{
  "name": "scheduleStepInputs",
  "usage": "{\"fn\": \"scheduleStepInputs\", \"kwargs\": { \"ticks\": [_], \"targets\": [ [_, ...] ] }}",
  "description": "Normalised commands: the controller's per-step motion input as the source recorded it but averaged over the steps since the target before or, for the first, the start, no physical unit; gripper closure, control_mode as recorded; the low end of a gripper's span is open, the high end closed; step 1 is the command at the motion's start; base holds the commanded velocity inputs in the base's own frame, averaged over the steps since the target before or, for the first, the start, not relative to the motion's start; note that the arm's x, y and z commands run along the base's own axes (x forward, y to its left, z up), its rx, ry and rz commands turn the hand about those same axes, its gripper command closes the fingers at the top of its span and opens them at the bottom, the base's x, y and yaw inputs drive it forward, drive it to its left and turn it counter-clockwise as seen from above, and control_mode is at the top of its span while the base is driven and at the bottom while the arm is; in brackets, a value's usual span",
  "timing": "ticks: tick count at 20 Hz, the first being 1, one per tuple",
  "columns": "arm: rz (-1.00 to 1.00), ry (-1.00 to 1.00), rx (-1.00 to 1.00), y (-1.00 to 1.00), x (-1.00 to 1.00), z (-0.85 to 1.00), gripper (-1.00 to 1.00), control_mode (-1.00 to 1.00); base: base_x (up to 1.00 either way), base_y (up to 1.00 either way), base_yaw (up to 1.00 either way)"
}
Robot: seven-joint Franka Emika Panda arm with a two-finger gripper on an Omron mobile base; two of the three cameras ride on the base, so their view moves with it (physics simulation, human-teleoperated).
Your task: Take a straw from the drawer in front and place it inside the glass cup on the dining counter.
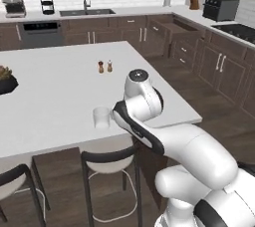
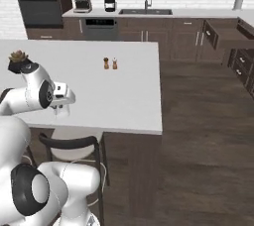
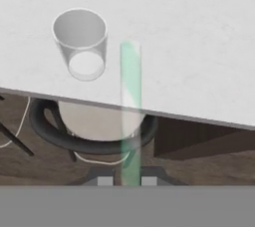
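In the hand view my gripper [image 3: 127, 181] is shut on the straw [image 3: 130, 101], a thin pale greenish-white stick rising straight up from between the fingertips. The straw's upper end lies over the dining counter [image 3: 199, 47], to the right of the glass cup [image 3: 82, 42] and apart from it. The cup stands upright and empty near the counter's front edge [image 1: 101, 116]. My hand [image 2: 63, 98] hangs just beside the cup at that edge. The drawer [image 1: 182, 29] [image 2: 225, 34] stands pulled open in the far cabinets.
Two small shakers [image 1: 104, 66] [image 2: 110, 63] stand mid-counter. A potted plant [image 1: 5, 79] [image 2: 19, 60] sits at the counter's left. Dark bar stools [image 1: 107, 159] [image 3: 89, 136] stand under the front edge below the hand. Wooden floor [image 2: 208, 136] opens to the right.
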Motion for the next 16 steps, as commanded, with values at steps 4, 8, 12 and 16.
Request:
{"fn": "scheduleStepInputs", "kwargs": {
  "ticks": [4,8,12,16],
  "targets": [
    [0.00,0.00,0.00,0.00,0.00,0.00,1.00,1.00,0.18,0.41,-0.11],
    [0.00,0.00,0.00,0.00,0.00,0.00,1.00,1.00,0.33,0.52,-0.05],
    [0.00,0.00,0.00,0.00,0.00,0.00,1.00,1.00,0.57,0.51,-0.04],
    [0.00,0.00,0.00,0.00,0.00,0.00,1.00,1.00,0.74,0.34,-0.02]
  ]
}}
